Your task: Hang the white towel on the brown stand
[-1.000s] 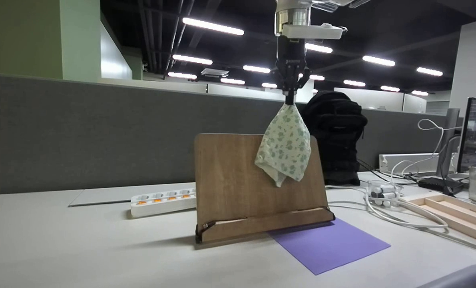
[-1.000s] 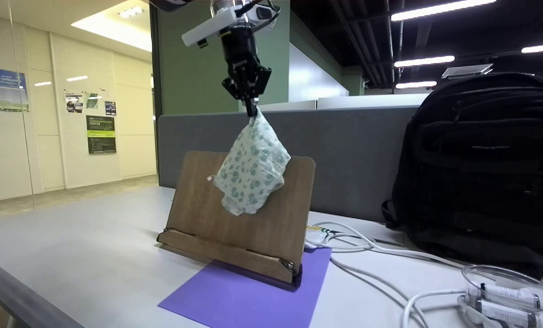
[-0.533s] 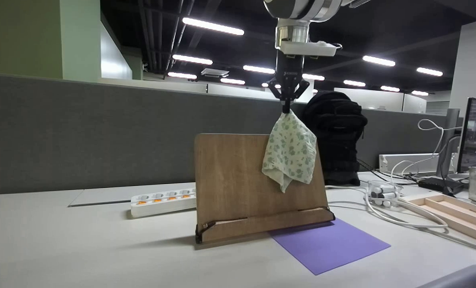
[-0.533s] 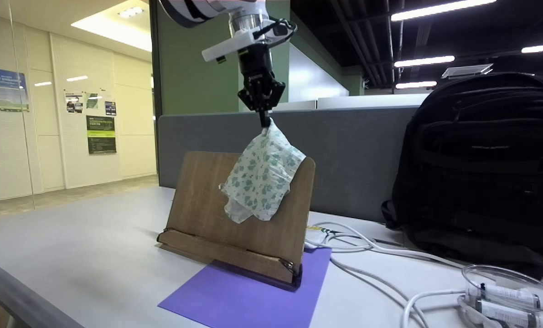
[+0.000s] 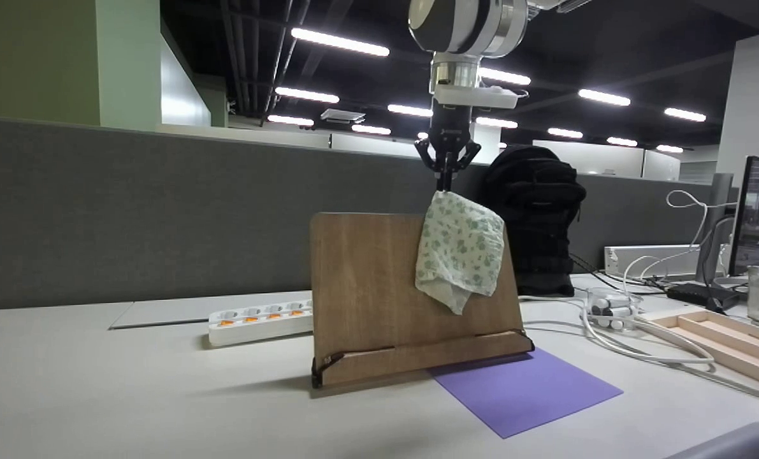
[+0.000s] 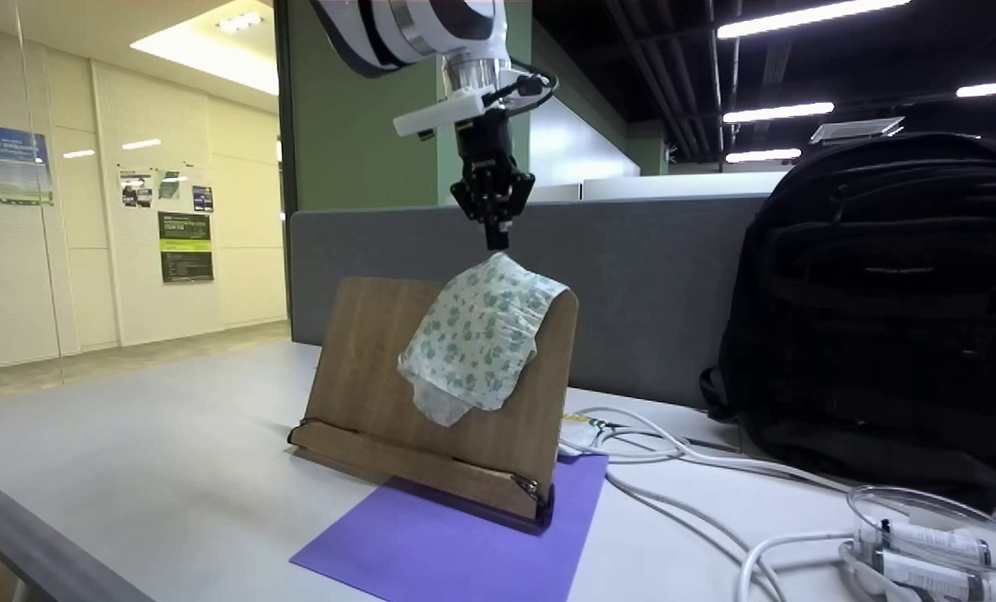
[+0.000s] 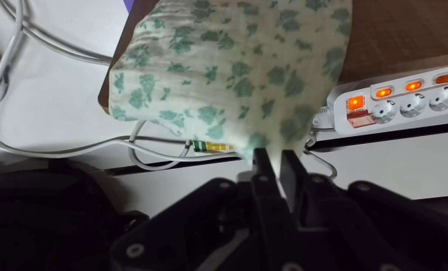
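The white towel (image 5: 462,248) lay over the top and front of the brown stand (image 5: 366,280), its peak just below the tool (image 5: 444,187), which stood slightly spread.

white table (image 5: 130,401) carries | tilted brown stand (image 5: 366,280) | purple sheet (image 5: 526,395) partly beneath it | power strip (image 5: 261,329) | backpack (image 5: 535,223) | wooden tray (image 5: 736,356) | cables (image 7: 19,17)

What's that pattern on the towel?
The white towel has scattered green blotches, maybe flowers, on off-white, clearest in the wrist view.
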Controlling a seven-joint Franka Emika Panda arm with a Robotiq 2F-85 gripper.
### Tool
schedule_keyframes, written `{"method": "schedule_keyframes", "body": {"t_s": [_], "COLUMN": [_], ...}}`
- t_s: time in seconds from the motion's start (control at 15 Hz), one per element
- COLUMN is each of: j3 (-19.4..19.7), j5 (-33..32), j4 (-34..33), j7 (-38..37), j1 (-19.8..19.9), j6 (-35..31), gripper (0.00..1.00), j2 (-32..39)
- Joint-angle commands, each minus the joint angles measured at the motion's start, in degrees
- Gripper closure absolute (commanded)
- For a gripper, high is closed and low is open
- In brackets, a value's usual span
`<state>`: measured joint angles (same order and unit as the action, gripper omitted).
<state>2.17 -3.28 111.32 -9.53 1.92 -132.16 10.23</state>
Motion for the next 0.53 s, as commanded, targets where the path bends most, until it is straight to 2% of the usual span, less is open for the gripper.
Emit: {"method": "schedule_keyframes", "body": {"t_s": [0.0, 0.47], "j3": [0.32, 0.98], "j5": [1.09, -1.0], "j4": [-3.05, -1.7], "j7": [-0.24, -1.57], "j1": [-0.12, -0.39], "j6": [1.88, 3.07], "gripper": [0.54, 0.06], "j2": [1.51, -0.47]}}
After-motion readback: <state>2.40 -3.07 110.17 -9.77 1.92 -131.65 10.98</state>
